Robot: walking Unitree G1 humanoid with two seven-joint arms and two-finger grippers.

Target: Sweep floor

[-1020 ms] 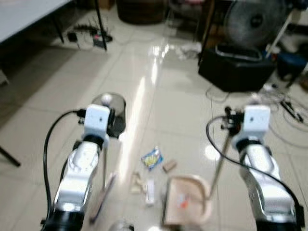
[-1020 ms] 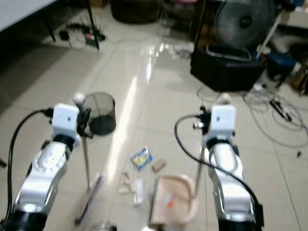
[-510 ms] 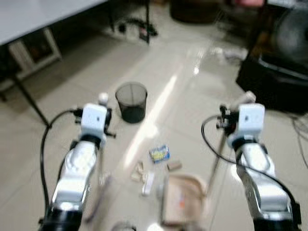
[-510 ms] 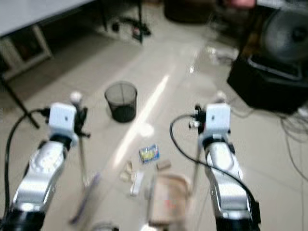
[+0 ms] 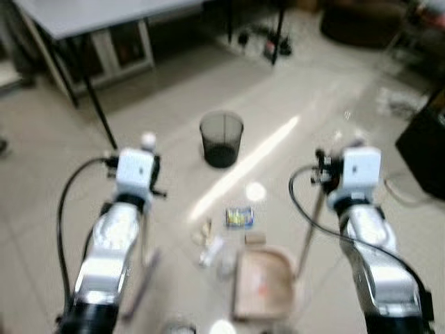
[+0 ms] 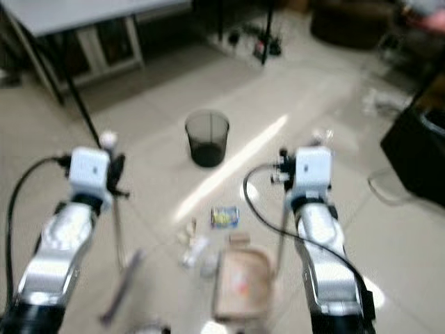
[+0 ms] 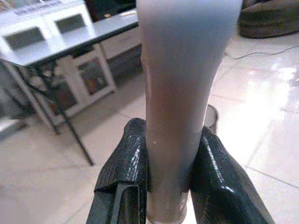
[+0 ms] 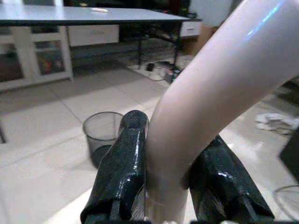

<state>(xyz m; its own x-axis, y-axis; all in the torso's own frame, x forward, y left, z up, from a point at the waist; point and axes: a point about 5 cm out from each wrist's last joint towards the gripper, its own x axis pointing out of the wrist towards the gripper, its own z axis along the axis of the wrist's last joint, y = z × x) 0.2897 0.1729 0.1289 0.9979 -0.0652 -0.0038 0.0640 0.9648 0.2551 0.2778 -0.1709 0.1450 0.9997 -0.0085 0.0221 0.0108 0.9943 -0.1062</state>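
My left gripper is clenched on the broom handle, which stands upright between my two black fingers; beyond it in the left wrist view are a grey table with white cabinets under it and the rim of the mesh bin just behind the handle.

In the right wrist view my right gripper grips the dustpan handle, a pale tube that bends away above my fingers. The mesh bin stands on the tiled floor farther off, with the table beyond it.

In the left eye view, which is blurred, my left arm is on the left, and the broom handle runs down from the gripper to the broom head on the floor near me. My right arm is on the right, its handle slanting down to the dustpan, which lies flat on the floor between my arms with something small and orange in it. Just left of and beyond the pan lie scattered bits of litter, among them a blue and yellow wrapper and a small brown block. The mesh bin stands farther away, well apart from the litter.

In the right eye view a dark box sits at the far right.
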